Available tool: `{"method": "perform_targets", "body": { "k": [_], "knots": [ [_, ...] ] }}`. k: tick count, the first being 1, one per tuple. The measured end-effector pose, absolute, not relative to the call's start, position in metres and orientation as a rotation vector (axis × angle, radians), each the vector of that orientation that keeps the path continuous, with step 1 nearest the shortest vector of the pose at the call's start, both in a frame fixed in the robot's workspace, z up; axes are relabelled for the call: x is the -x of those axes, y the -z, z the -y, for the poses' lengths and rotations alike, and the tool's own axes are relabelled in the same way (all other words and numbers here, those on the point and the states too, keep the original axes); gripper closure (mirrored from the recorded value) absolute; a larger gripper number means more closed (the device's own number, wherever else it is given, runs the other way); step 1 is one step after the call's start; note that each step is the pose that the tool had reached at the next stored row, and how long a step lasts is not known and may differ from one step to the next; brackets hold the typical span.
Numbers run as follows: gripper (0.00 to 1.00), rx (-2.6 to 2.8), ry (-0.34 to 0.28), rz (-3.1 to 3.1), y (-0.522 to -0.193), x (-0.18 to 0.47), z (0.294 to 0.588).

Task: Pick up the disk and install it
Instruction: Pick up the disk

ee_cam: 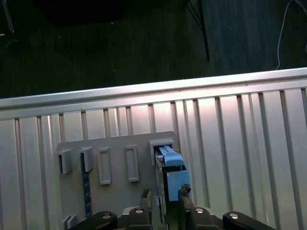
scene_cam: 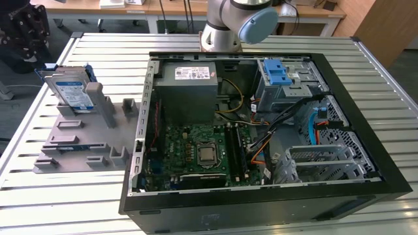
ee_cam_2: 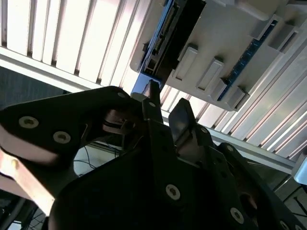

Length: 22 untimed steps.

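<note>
The disk appears between the gripper's fingertips in the first wrist view. The gripper has its fingers spread apart and holds nothing. The disk stands on edge at the far end of a grey holder. The holder lies on the slatted metal surface, just beside the open computer case, on the exterior view's left.

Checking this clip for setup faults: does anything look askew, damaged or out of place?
Nothing stands out. The disk stands upright in its slot in the grey holder, seemingly as stored. The computer case lies open, cables inside it. The gripper, open, is near the disk.
</note>
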State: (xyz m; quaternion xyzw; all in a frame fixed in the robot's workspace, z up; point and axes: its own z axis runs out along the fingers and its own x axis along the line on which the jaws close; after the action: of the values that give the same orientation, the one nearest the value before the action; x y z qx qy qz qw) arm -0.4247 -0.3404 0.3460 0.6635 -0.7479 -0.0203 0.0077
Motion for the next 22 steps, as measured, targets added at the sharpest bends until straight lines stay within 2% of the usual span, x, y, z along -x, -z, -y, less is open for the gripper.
{"method": "perform_targets", "body": {
  "k": [2,3,5,6,8,10,11,22],
  "knots": [
    [0.59,-2.074,0.063,2.338,-0.346,0.425,0.34],
    [0.59,-2.074,0.064,2.338,-0.346,0.425,0.34],
    [0.47,-2.075,0.063,2.338,-0.346,0.425,0.34],
    [0.47,-2.077,0.063,2.337,-0.346,0.425,0.34],
    [0.36,-2.089,0.062,2.327,-0.345,0.425,0.34],
    [0.36,-2.114,0.061,2.303,-0.344,0.425,0.34],
    [0.3,-2.127,0.061,2.291,-0.344,0.425,0.34],
    [0.3,-2.181,0.04,2.259,-0.329,0.43,0.34]
  ]
}}
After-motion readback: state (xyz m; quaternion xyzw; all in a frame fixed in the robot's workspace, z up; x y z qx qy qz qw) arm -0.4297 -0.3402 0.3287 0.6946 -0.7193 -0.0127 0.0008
